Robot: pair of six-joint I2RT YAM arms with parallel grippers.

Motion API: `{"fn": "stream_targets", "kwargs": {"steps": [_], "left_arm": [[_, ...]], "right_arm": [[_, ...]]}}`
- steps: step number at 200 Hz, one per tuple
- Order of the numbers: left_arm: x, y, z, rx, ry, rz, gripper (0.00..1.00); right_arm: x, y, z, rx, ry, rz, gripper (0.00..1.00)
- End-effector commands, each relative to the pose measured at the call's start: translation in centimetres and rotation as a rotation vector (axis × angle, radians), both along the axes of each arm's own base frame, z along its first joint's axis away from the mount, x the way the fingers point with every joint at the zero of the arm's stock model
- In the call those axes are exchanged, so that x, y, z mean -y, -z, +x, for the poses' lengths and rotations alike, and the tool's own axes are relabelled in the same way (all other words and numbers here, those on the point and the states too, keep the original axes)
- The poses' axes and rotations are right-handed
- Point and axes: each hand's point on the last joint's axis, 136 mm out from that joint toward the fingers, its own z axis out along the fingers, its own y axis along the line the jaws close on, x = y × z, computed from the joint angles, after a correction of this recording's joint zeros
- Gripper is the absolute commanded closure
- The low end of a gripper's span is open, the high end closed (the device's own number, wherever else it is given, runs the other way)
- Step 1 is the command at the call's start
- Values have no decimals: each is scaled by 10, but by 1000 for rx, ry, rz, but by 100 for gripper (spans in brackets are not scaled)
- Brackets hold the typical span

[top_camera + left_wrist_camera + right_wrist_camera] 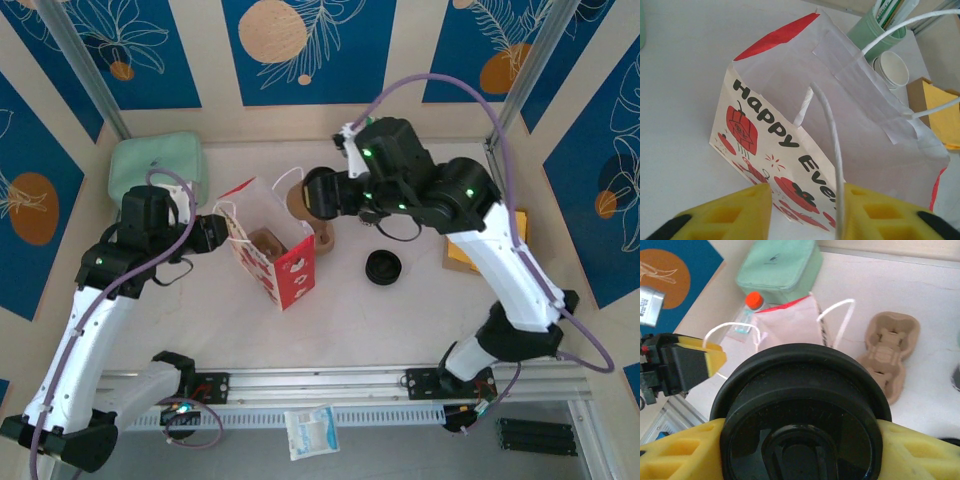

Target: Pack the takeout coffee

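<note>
The takeout coffee (800, 390), a tan cup (297, 200) under a round black lid, is clamped between the yellow fingers of my right gripper (800, 445). That gripper (312, 196) holds it to the right of the open red-and-white paper bag (272, 258). My left gripper (222, 232) is at the bag's left rim. Its jaws (807, 215) stand apart, with the bag's printed wall (775, 135) and a white cord handle (832, 145) between them; the cord lies against the right finger.
A loose black lid (383, 267) and a brown pulp cup carrier (325, 240) lie right of the bag. A mint-green pouch (158, 165) sits at the back left. A green cup of sticks (880, 30), a white-rimmed cup (892, 67) and a yellow packet (460, 255) stand beyond.
</note>
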Motion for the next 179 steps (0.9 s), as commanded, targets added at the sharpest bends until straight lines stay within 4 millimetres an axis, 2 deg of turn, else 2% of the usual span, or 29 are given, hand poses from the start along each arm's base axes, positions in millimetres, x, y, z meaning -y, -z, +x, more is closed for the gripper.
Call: {"fn": "stream_targets", "kwargs": {"steps": [1, 32, 75, 130, 179], "left_arm": [[-5, 2, -3, 5, -6, 16, 67], [-4, 4, -4, 8, 2, 19, 75], [-2, 6, -4, 14, 20, 15, 88], [2, 3, -5, 28, 39, 0, 94], [3, 4, -7, 30, 46, -11, 95]], "right_arm": [[-23, 14, -2, -25, -72, -53, 48], [-45, 39, 5, -69, -103, -139, 48], [-62, 76, 12, -115, -133, -270, 48], [-73, 116, 17, -187, -146, -375, 48], [-82, 143, 16, -239, -150, -432, 48]]}}
